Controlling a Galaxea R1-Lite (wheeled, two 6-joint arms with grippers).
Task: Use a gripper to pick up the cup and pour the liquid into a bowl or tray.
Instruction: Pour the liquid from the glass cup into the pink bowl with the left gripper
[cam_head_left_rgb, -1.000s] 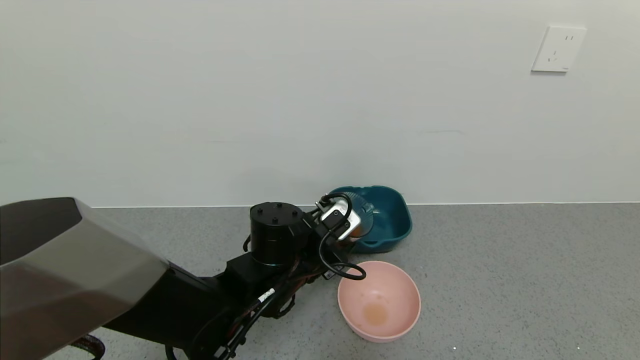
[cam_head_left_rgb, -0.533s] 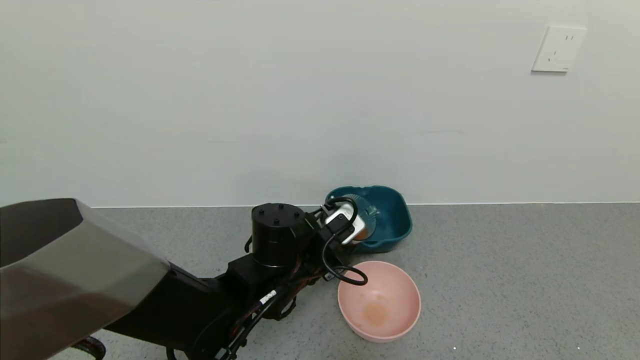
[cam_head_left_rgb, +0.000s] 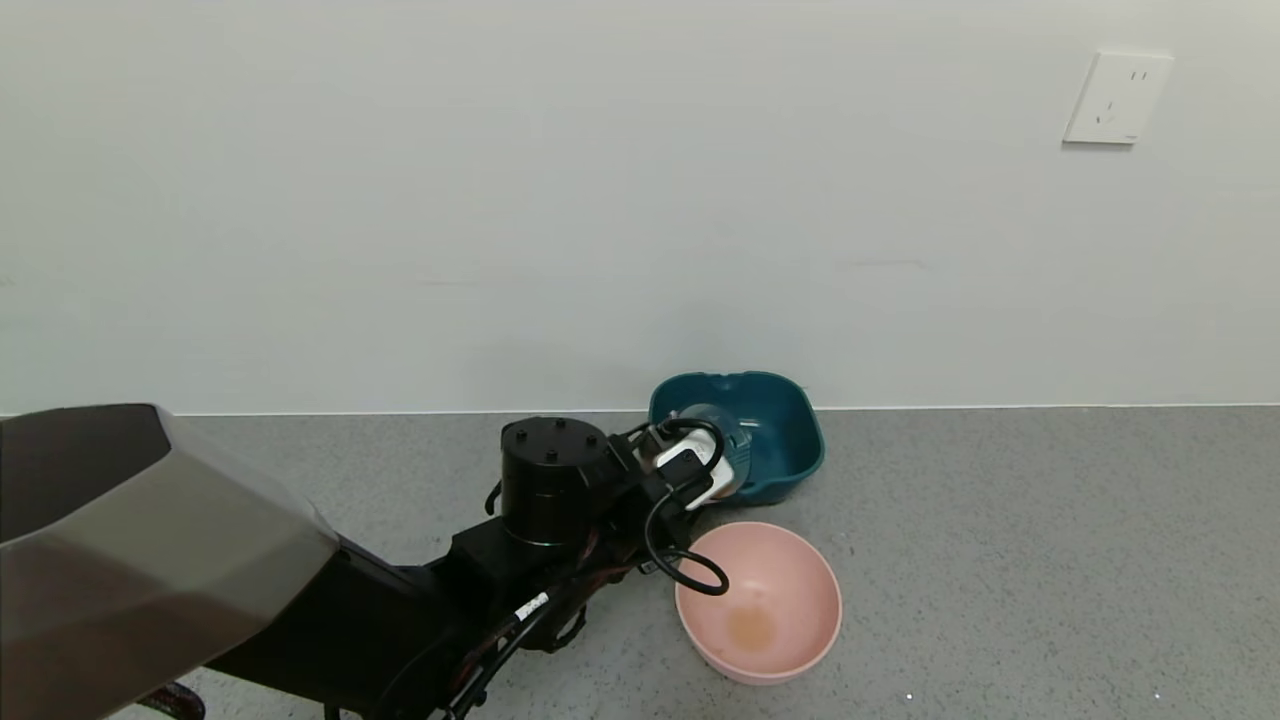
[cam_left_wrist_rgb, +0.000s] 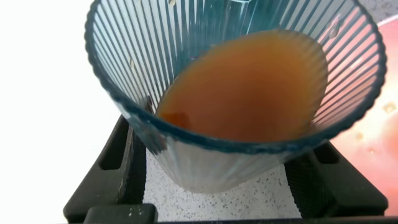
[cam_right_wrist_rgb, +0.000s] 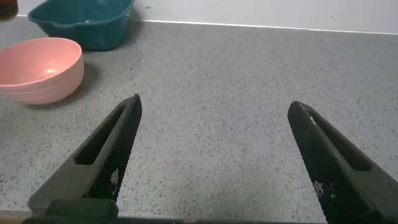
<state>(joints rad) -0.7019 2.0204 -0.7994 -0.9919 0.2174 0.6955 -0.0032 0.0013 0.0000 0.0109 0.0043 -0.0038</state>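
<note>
A bare indoor test room, more lab than home. The things stand straight on a grey speckled table top (cam_head_left_rgb: 1000, 560) that meets a plain white wall (cam_head_left_rgb: 500, 200) along a straight line. High on the wall to the right sits a white socket plate (cam_head_left_rgb: 1117, 98). Near the wall edge of the table top stand a dark teal square plastic basin (cam_head_left_rgb: 785, 430) and a round pale pink plastic bowl (cam_head_left_rgb: 790, 600).
</note>
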